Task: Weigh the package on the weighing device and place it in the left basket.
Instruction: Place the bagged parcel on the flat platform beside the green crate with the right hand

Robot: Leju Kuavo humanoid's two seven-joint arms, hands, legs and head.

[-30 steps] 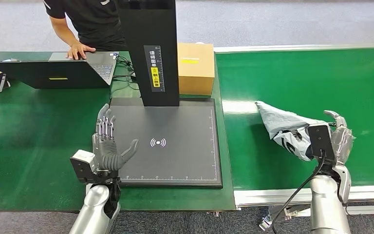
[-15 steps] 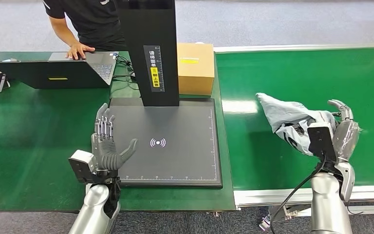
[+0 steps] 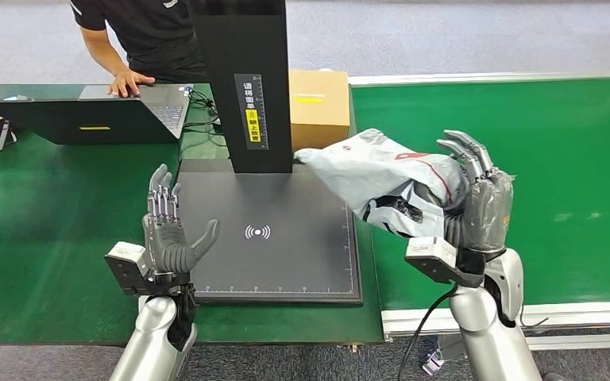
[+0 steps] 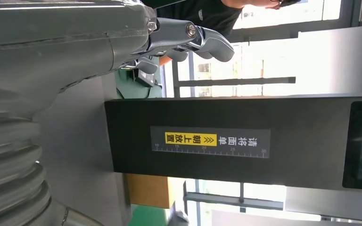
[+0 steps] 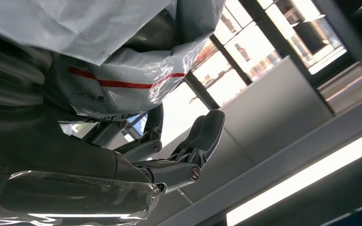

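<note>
My right hand (image 3: 478, 208) holds a crumpled grey plastic package (image 3: 381, 178) lifted in the air, its free corner reaching over the right edge of the black weighing device (image 3: 286, 254). In the right wrist view the package (image 5: 113, 70) lies against my hand (image 5: 169, 160), with the fingers curled under it. The device has a flat dark plate and a tall black post (image 3: 248, 79) with a yellow label. My left hand (image 3: 171, 238) stands upright and open at the plate's left edge, holding nothing. Its fingers (image 4: 188, 40) show before the post (image 4: 217, 141) in the left wrist view.
A brown cardboard box (image 3: 318, 109) sits behind the plate, right of the post. A person leans on an open laptop (image 3: 87, 115) at the back left. The green conveyor belt (image 3: 540, 127) stretches to the right, with its white front rim (image 3: 580, 313) near my right arm.
My right hand has lifted the package off the belt and carried it left, turning over, until the package's corner overhangs the plate. The left hand shifted slightly.
</note>
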